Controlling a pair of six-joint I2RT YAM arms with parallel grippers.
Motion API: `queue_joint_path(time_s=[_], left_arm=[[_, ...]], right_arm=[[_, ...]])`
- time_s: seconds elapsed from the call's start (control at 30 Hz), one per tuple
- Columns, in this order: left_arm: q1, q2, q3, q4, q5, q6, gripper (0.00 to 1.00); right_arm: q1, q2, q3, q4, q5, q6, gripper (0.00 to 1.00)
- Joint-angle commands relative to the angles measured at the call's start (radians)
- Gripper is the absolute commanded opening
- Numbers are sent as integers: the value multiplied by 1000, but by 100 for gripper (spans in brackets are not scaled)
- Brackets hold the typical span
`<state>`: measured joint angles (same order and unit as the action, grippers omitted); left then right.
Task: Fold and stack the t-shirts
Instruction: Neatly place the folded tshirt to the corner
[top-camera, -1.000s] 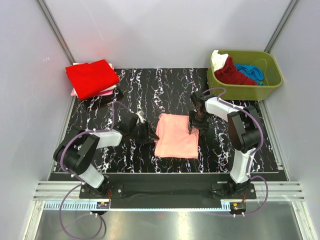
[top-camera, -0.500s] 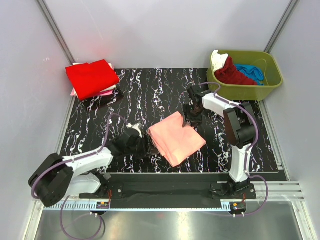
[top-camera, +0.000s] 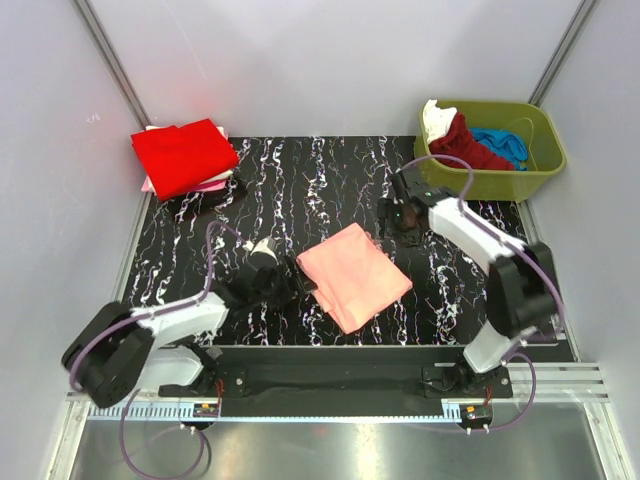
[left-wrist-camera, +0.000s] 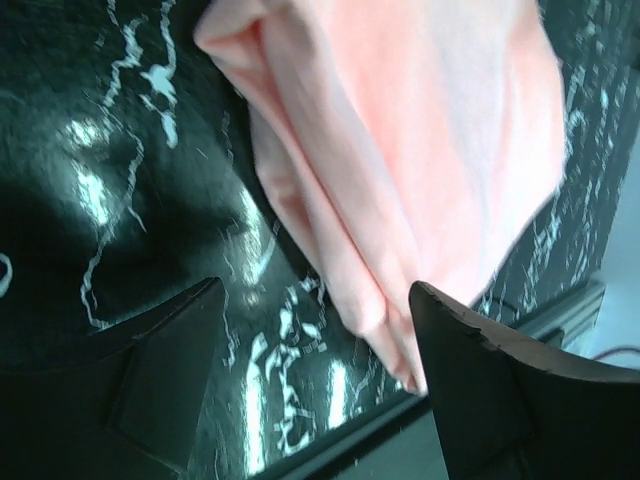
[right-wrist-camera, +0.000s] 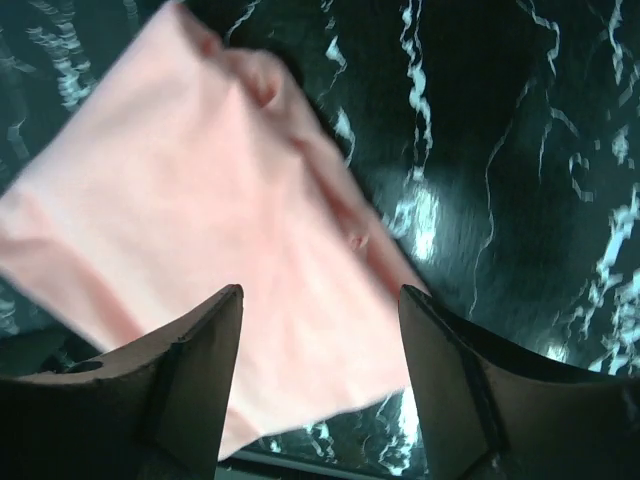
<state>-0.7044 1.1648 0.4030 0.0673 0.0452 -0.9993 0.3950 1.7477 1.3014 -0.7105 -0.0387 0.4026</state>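
Hovering low over the table (top-camera: 300, 180), my left hand (top-camera: 290, 288) stands wide open at the left corner of the salmon shirt (top-camera: 352, 276). Nothing is gripped between its fingers (left-wrist-camera: 160, 370), and the cloth's folded edge lies just ahead of them. My right hand (top-camera: 405, 215) is open too and holds nothing. It sits off the shirt's far corner, apart from the cloth, and its wrist view shows the shirt spread out below and ahead. The salmon shirt lies folded flat near the middle of the table, toward my edge, turned so its corners point toward me and away. At the far left corner a red shirt (top-camera: 182, 155) lies folded on top of a pale pink shirt (top-camera: 212, 184). In the tub (top-camera: 480, 185) at the far right are a dark red shirt (top-camera: 465, 145), a blue shirt (top-camera: 500, 147) and a white shirt (top-camera: 435, 118) — all loose, unfolded.
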Motion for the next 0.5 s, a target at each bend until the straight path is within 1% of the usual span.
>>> queue_joint_path(time_s=[0.0, 0.03, 0.07, 0.1, 0.13, 0.17, 0.2, 0.23, 0.3, 0.33, 0.4, 0.43, 0.47], left_arm=[[17, 104, 2, 210, -28, -56, 80], [19, 157, 11, 224, -25, -59, 79], [20, 182, 28, 242, -24, -64, 78], [20, 205, 34, 250, -24, -67, 74], [22, 238, 39, 267, -22, -70, 73], [22, 251, 39, 275, -22, -78, 71], [22, 263, 37, 279, -33, -84, 69], [22, 275, 31, 288, -33, -88, 68], [22, 288, 16, 299, -42, -101, 64], [22, 300, 10, 307, -44, -104, 62], [22, 314, 0, 324, -42, -108, 59], [22, 328, -6, 336, -42, -110, 49], [22, 334, -10, 347, -44, -114, 44]], right_arm=[[36, -193, -111, 61, 56, 108, 71], [42, -280, -199, 86, 51, 126, 73], [59, -322, -247, 142, 43, 146, 74], [68, -405, -296, 176, 4, 184, 75], [79, -439, -391, 209, -42, 206, 76], [97, -473, -436, 273, -67, 229, 76], [110, -520, -477, 296, -85, 263, 77], [120, -537, -546, 319, -93, 278, 77], [146, -585, -612, 388, -102, 312, 78], [150, -594, -670, 414, -113, 324, 78], [153, -611, -718, 488, -124, 352, 78], [153, -614, -746, 517, -125, 357, 78], [153, -614, -751, 522, -124, 358, 78]])
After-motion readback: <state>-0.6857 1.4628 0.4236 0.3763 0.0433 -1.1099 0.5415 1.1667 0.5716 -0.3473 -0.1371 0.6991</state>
